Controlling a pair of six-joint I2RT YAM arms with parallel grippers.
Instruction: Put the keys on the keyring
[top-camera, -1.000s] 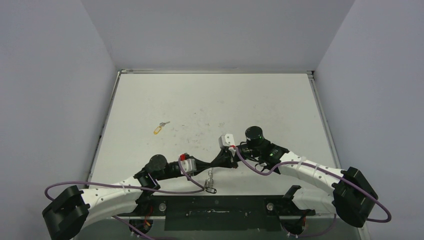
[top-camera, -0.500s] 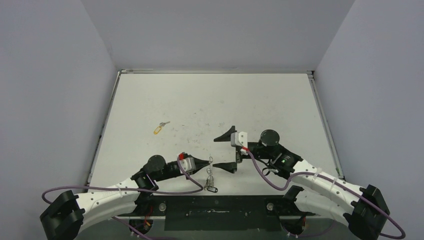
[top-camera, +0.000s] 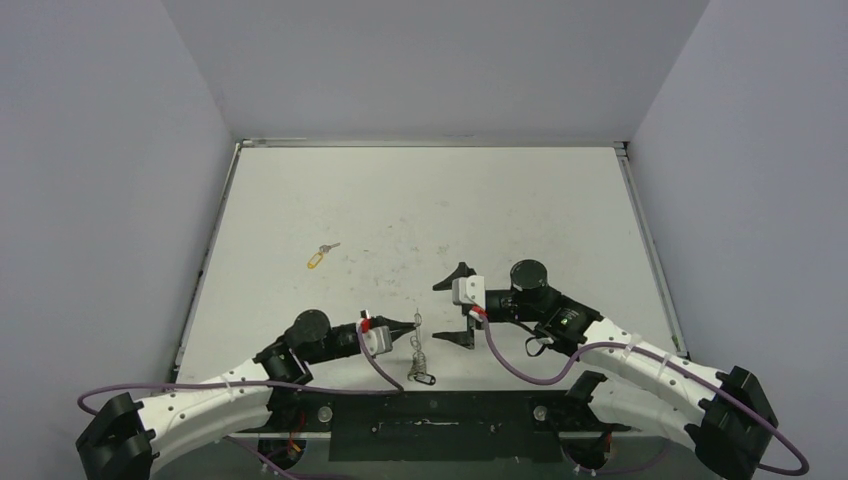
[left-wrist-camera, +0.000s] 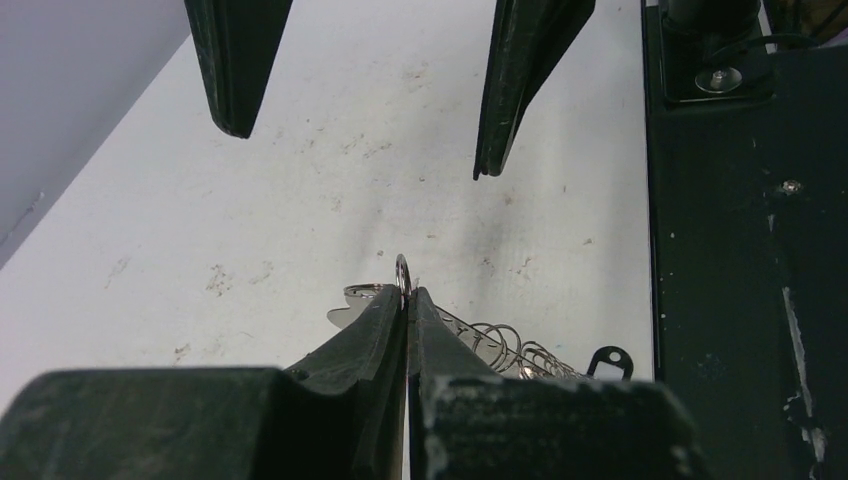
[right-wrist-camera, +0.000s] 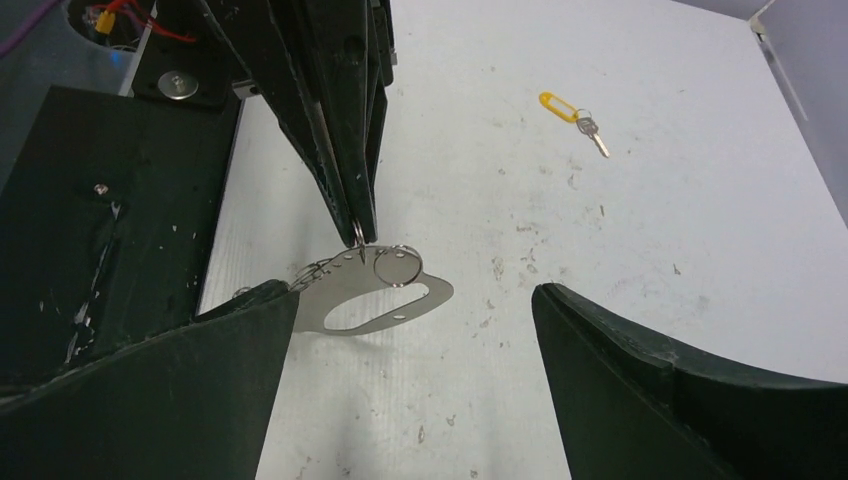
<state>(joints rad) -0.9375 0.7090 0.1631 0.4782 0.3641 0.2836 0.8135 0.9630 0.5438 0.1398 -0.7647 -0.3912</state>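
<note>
The left gripper (left-wrist-camera: 405, 300) is clamped on a small ring of the keyring (right-wrist-camera: 370, 295), whose flat plate is just below its tips. The right gripper (top-camera: 434, 314) stands wide apart opposite. The metal seems light, stiff and slippery, so I judge the flat plate the safer hold.

The keyring (right-wrist-camera: 375, 295) is flat silver-grey metal with a satin look, and the wire rings (left-wrist-camera: 500, 345) on it are shinier. The key (right-wrist-camera: 597, 140) is bare metal too, its tag (right-wrist-camera: 558, 103) glossy yellow plastic. The table (top-camera: 420, 200) is matt white, scuffed, dark-speckled. The left gripper (left-wrist-camera: 407, 298) and right gripper (left-wrist-camera: 360, 150) look like matt black plastic. The base plate (left-wrist-camera: 740, 250) is matt black and chipped.
</note>
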